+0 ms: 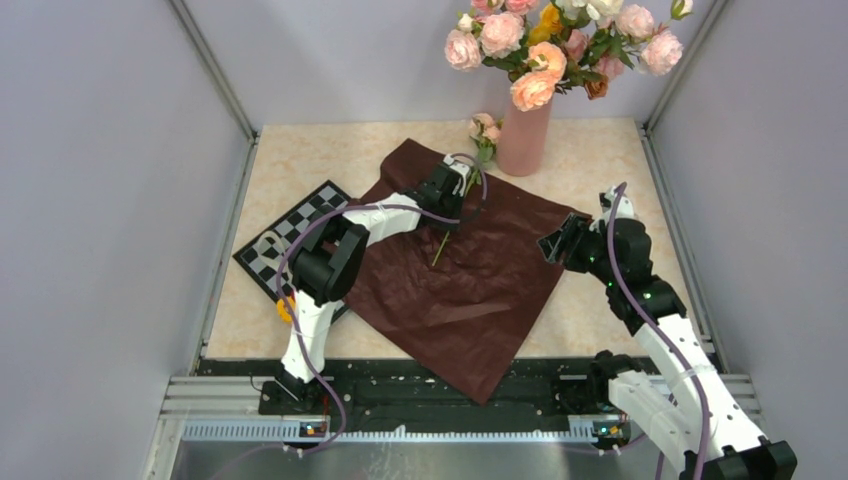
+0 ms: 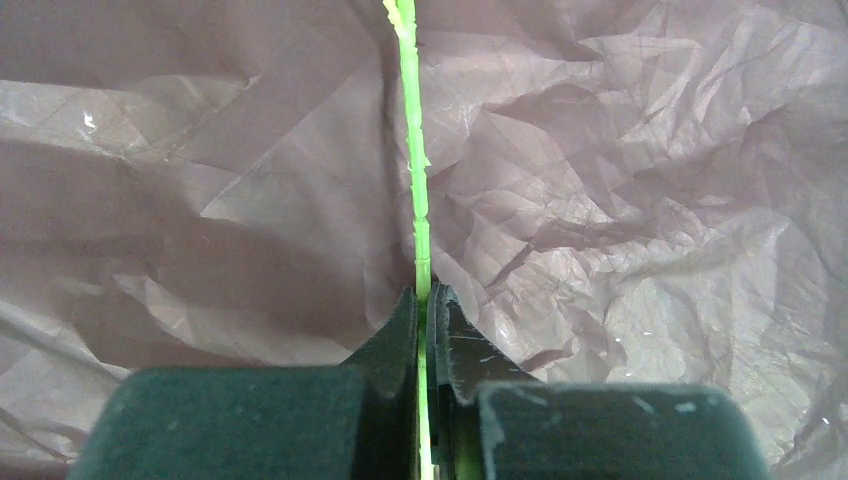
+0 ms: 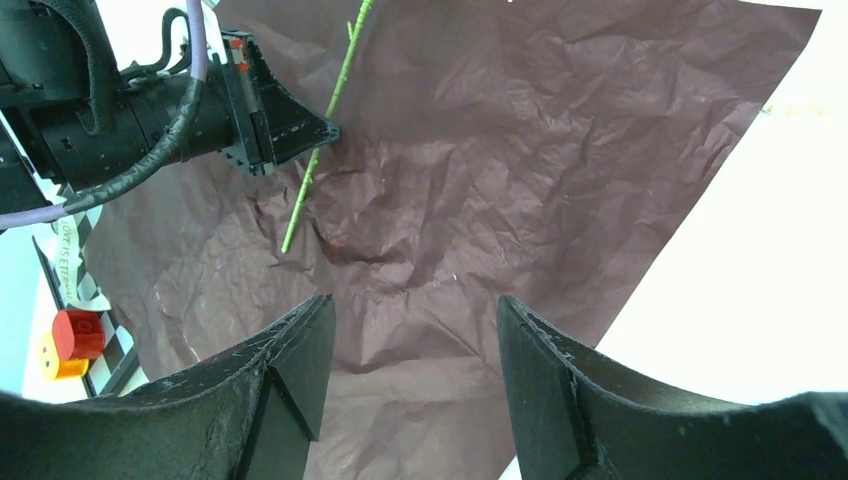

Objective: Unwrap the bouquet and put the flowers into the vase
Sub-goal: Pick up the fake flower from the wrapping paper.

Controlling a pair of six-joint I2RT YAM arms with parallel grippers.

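faintly, "love is" ribbon [image 3: 66,258]; green stem [image 3: 298,208]

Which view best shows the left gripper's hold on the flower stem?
Left wrist: the jaws of the left gripper pinch the green stem up close. Top view shows it small and partly hidden; right wrist shows the stem crossing the gripper's tip.

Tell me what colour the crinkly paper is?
The paper is dark red; the right wrist view shows it best.

One tall salmon-pink matte vase [image 1: 523,135], one dark red crinkled paper sheet [image 1: 480,290], one small pale pink long-stemmed flower [image 1: 485,128] and one black-and-white checkered board [image 1: 308,207] are showing.
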